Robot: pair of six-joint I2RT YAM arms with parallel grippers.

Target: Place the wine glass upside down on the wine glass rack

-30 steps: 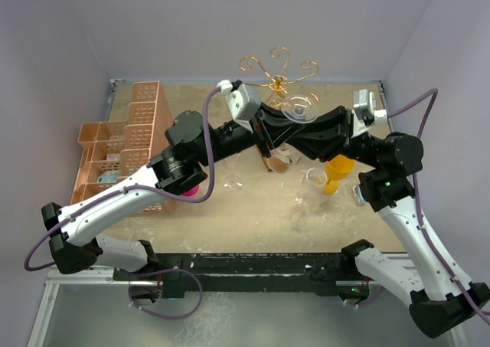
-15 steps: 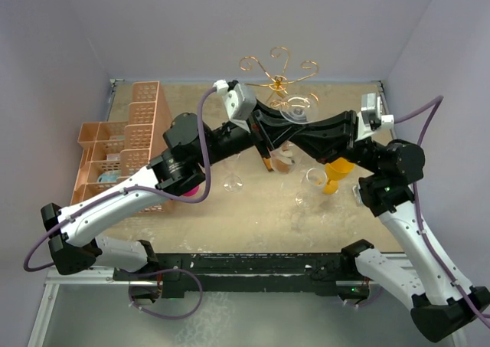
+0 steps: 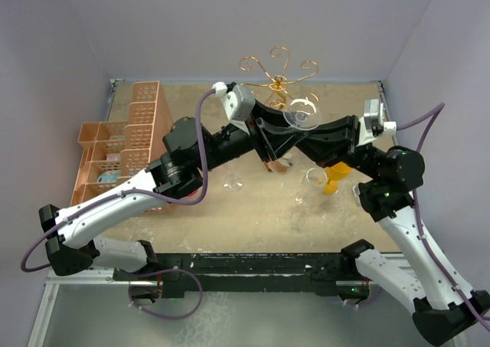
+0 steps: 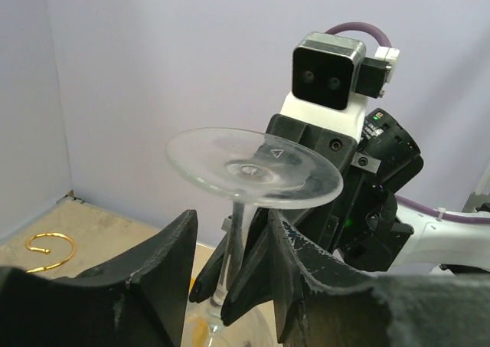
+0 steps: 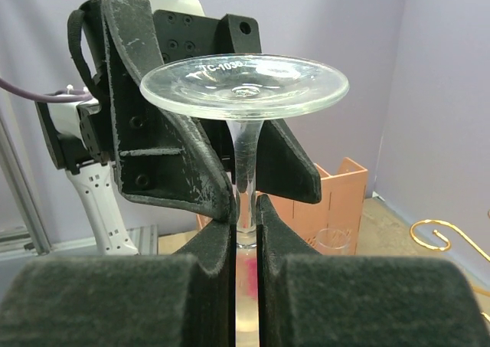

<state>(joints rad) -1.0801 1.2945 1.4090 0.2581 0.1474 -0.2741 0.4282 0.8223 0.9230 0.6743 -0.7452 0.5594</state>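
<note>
Over the sandy table (image 3: 253, 217), two robot arms reach from their bases at the near edge and meet above its middle, with an upside-down wine glass (image 5: 245, 86) between them. The right gripper (image 5: 245, 209) is clamped on the stem just above the bowl, its two dark fingers pressed flat against the glass from either side. The left gripper (image 4: 230, 224) faces it from the other side with its jaws parted. The stem runs through the gap, and space shows on both sides of it. The foot of the glass points up and the bowl hangs below the fingers, clear of the tabletop. On the table beneath and near the arms are a second stemmed glass (image 3: 233, 182), a clear tumbler (image 3: 314, 177) and a yellow cup (image 3: 334, 183) partly hidden under the right arm. An orange lattice crate (image 3: 130, 132) sits along the left side. Beyond the grippers, toward the back wall, rise the gold curled arms of the wine glass rack (image 3: 277, 80). One scroll lies just beside the raised foot, and the overhead view does not show whether they touch.
</note>
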